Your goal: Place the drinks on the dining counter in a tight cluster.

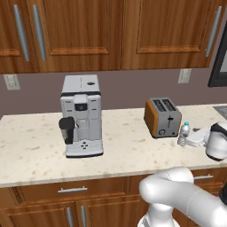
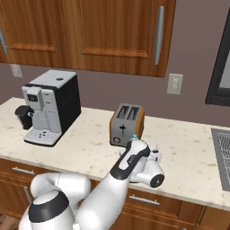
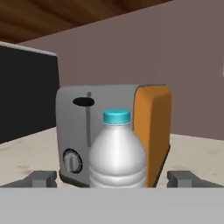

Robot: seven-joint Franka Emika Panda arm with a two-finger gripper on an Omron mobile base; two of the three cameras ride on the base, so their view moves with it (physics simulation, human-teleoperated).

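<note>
The fingers (image 3: pixel 113 178) are spread wide, one tip (image 3: pixel 38 178) at each side of the hand view, and they pinch nothing. Between the two tips stands the water bottle (image 3: pixel 117 153), upright, clear with a blue cap, its body in the gap but not touched by either tip as far as the view shows. What is inside the bottle I cannot tell; it looks pale and cloudy.

Just behind the bottle, seen from the fingers, stands the toaster (image 3: pixel 87 131), grey at the front with an orange side, a round knob low on its face. Whether bottle and toaster touch I cannot tell.

In the left base view the water bottle (image 1: pixel 183 134) is just beside the toaster (image 1: pixel 162 117), on the speckled counter (image 1: pixel 35 150), and the white hand reaches it from the right edge. In the right base view the blue cap (image 2: pixel 134 136) shows above the arm.

Farther from the fingers, beyond the toaster, stands the coffee machine (image 1: pixel 81 116), well apart from the bottle. Wooden wall cabinets (image 1: pixel 80 31) hang above.
</note>
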